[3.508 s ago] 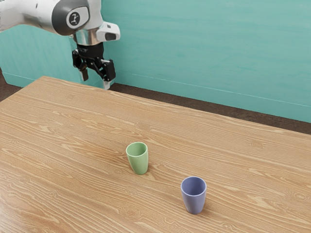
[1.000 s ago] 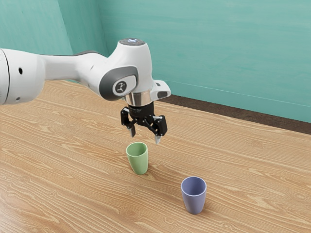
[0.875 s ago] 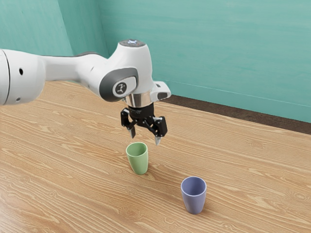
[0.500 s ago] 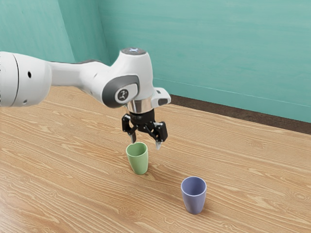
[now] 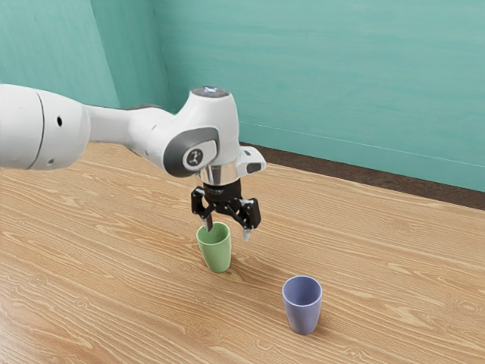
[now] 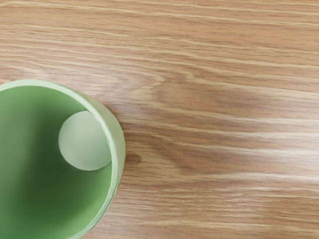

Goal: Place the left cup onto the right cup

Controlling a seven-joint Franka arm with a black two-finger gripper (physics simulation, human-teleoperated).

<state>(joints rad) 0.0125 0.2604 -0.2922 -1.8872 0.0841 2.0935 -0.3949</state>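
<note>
Wall (image 5: pixel 341 76): teal, plain, standing well behind the hand and beyond the far edge of the table.
Table (image 5: pixel 394 250): light wood with strong grain, lying directly under the hand; in the wrist view its boards (image 6: pixel 224 99) run past the cup's rim.
Arm (image 5: pixel 114 136): white, coming in from the exterior view's left, its last joint bent so that the hand points straight down.
Gripper (image 5: pixel 227 227): black, low over the table, jaws spread wide and clamping nothing. One finger (image 5: pixel 208 221) hangs at the mouth of the green cup; the other sits outside the cup, toward the exterior view's right. The cup's wall on that side lies between them, and neither finger visibly presses it.
Green cup (image 5: pixel 215 250): upright on the table, just under the hand and slightly off its centre toward the exterior view's left. From the wrist camera its open mouth and pale round bottom (image 6: pixel 82 142) show close below.
Purple cup (image 5: pixel 301 305): upright on the table, mouth up, well apart from the hand, toward the exterior view's right and nearer the camera than the green cup; nothing touches it.
</note>
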